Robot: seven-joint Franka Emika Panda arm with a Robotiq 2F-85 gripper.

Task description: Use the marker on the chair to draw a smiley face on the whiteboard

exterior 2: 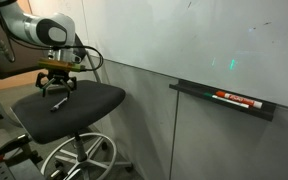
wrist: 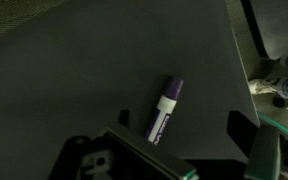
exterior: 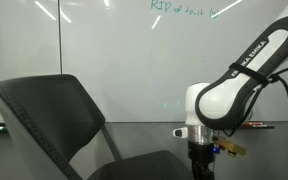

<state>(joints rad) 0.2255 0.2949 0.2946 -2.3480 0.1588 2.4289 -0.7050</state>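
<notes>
One marker (wrist: 164,112): it is lying flat on the seat of the chair (exterior 2: 99,98), directly beneath the claw (exterior 2: 57,90). Its purple cap is pointing away from the fingers (wrist: 249,140), its pale barrel is running back between them, and nothing is touching it.
Claw: you are holding it spread wide and empty, hanging just above the seat with one finger standing to either side of the marker. In the wrist view both fingers are showing well apart.
Chair: it is serving as your bench, with its padded seat sitting right under the claw and its back rising off to one side.
Whiteboard (exterior 2: 184,40): it is standing well away from the claw, beyond the chair, with green handwriting (exterior: 179,8) showing along its top edge.
Smiley face: no strokes of it are showing on the parts of the board in view, so I am judging the drawing as not begun.
Red-and-white marker (exterior 2: 236,98): it is resting in the tray (exterior 2: 184,88) on the board, far from the claw, and it is not the one you are after.
Done: you are hovering lined up over the right pen, and nothing more.
Left: you are facing the descent, the pinch, the lift, probably the uncapping, the carry across to the board, and the whole face.
</notes>
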